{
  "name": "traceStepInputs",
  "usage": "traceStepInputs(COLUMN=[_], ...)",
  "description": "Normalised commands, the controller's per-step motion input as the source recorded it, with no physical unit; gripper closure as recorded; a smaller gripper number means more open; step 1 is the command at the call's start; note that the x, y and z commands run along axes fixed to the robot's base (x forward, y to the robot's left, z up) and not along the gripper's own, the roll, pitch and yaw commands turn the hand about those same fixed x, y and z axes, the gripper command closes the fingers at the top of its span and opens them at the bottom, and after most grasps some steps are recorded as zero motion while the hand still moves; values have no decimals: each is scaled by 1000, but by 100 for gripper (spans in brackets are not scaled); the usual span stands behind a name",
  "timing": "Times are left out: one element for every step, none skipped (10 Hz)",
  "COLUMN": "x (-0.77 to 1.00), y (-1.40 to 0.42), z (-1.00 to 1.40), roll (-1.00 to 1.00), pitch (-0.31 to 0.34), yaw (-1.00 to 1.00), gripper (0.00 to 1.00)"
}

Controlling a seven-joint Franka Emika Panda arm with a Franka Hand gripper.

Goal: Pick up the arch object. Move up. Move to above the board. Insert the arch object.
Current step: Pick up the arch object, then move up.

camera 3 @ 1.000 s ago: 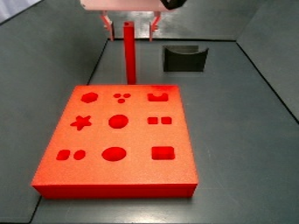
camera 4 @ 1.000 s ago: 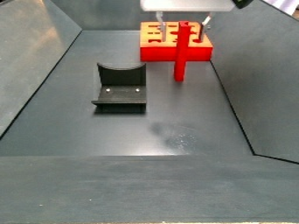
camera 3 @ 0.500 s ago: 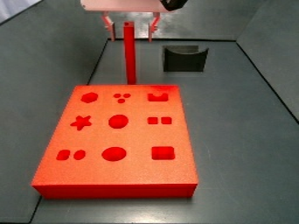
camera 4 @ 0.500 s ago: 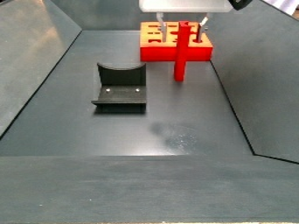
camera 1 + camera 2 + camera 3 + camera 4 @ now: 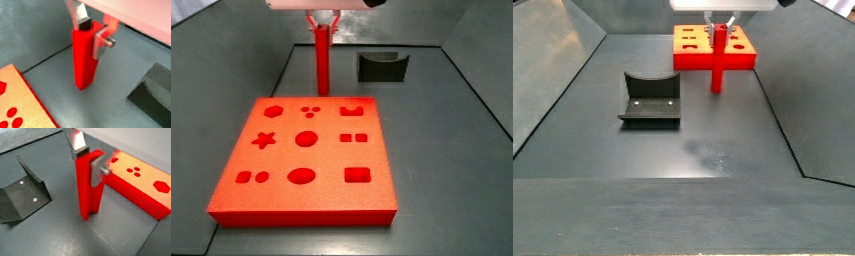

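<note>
Gripping the arch object (image 5: pixel 87 188) near its top, hand (image 5: pixel 91 164) closed; lift straight up, keeping post vertical, clear of board (image 5: pixel 143 183).

The dark grey floor (image 5: pixel 438 140) carries 3 things. The board (image 5: pixel 305 160), a flat red-orange slab with a 3x3 grid of recesses, lies flat on it. The arch object (image 5: pixel 322 62) stands upright on the floor just beyond the board's far edge, apart from it in both wrist views (image 5: pixel 85 57) (image 5: pixel 87 185). The fixture (image 5: pixel 649 100), a dark L-shaped bracket, sits on the floor well apart from the board (image 5: pixel 716 50). The gripper (image 5: pixel 322 25) is at the arch object's top, its fingers (image 5: pixel 100 169) against both sides.
</note>
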Motion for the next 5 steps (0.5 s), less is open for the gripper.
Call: traceStepInputs(x=[0,0,0,0,-13], y=[0,0,0,0,59], z=[0,0,0,833,805], roll=[0,0,0,0,2], pitch=[0,0,0,0,16], yaw=[0,0,0,0,-36], gripper=[100,100,100,100,100])
